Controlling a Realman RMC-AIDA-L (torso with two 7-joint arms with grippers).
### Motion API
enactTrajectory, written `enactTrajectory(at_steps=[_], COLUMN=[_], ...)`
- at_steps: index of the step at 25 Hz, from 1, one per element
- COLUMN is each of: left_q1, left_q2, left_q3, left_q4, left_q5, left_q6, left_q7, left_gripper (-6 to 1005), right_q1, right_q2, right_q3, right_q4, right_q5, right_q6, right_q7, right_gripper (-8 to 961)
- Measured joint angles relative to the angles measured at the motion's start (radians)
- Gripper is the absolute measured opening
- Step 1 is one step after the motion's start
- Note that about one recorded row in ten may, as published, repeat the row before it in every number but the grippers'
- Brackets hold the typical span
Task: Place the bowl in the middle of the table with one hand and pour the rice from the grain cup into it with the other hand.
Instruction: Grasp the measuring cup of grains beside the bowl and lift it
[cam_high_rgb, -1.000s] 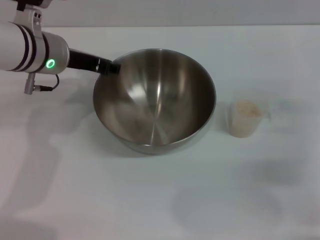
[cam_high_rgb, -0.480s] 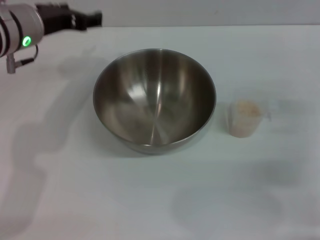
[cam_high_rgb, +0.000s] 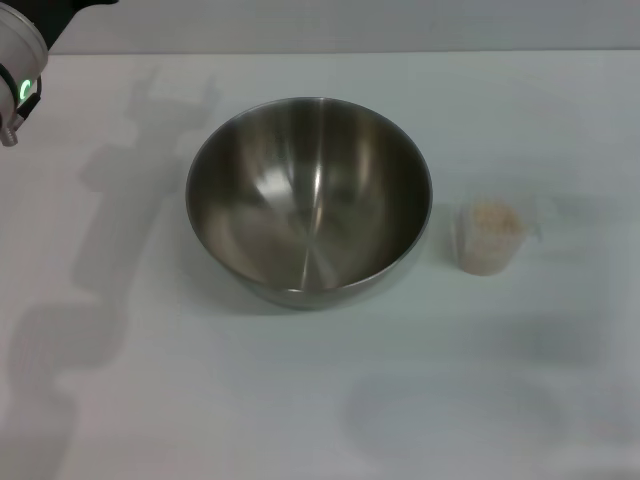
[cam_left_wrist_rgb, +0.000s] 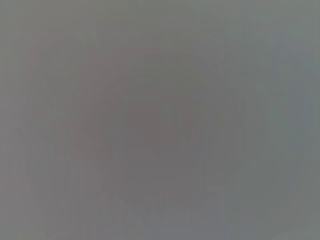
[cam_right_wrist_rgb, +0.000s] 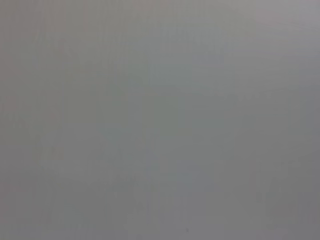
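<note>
The bowl is a large stainless-steel mixing bowl standing upright and empty near the middle of the table in the head view. The grain cup, small and clear, stands upright on the table just right of the bowl, apart from it. The rice fills the cup as a pale mass. Only the wrist of my left arm shows at the far left corner, well away from the bowl; its fingers are out of view. My right gripper is out of view. Both wrist views show only plain grey.
The arm's shadow lies on the table left of the bowl. The table's far edge runs behind the bowl. White tabletop stretches in front of the bowl and the cup.
My left gripper was at the bowl's far left rim a second ago. It has let go and drawn back up and to the left, out of the frame. The bowl and cup have not moved.
</note>
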Motion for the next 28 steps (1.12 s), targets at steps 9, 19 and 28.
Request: enactTrajectory(at_steps=[9,19,28], left_q1=[-0.032,-0.119,-0.189], left_q2=[0.0,0.006,0.006], left_q3=[0.087,0.128,0.084], left_q4=[0.228,0.548,0.731], left_q5=[0.005,0.061,0.135], left_q6=[0.444,0.736,0.826], left_q7=[-0.06,-0.421,-0.459], left_gripper=[844,844,844], right_q1=[0.009,0.021,0.014], right_q2=[-0.002,-0.002,0.003], right_q3=[0.007,0.005,0.0], right_q4=[0.01,0.014,0.099], right_q5=[0.0,0.0,0.001], right_q6=[0.063,0.112,0.216], right_q7=[0.01,0.017,0.02], right_gripper=[499,498,499])
